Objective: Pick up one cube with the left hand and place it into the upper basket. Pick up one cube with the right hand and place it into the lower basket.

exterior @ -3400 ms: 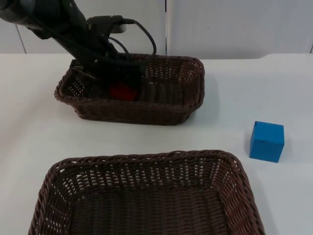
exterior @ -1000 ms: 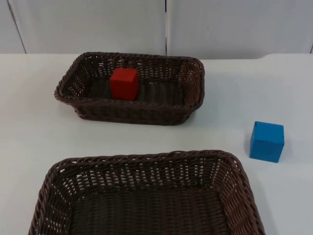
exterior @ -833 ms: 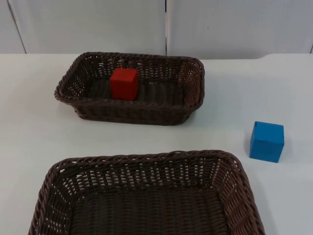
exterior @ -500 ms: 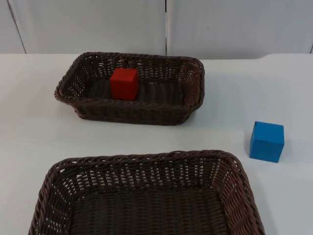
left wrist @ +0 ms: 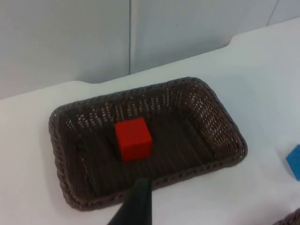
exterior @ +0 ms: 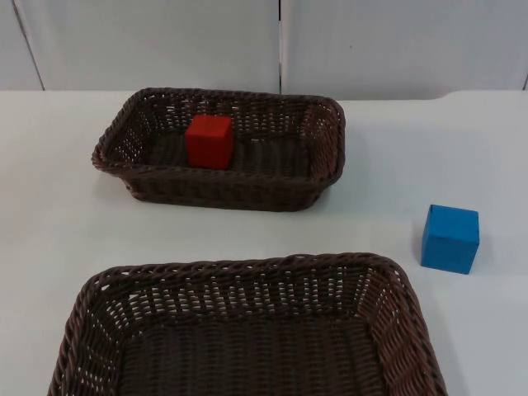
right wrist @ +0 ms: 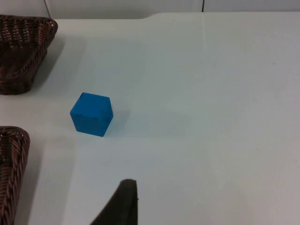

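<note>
Red cube (exterior: pixel 208 141): inside upper basket (exterior: pixel 322 177)
Blue cube (exterior: pixel 450 238): on table, right of lower basket (exterior: pixel 396 289)
My pincers: cannot tell whether they are apart or together

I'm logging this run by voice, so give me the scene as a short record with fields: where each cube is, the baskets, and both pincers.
red cube: sits upright inside the upper basket, toward its left half
blue cube: on the white table, right of both baskets, touching neither
lower basket: holds no cube
left pincer: above the table beside the upper basket, holding nothing
right pincer: above the table, apart from the blue cube
task state: left half done; blue cube not yet picked up
</note>
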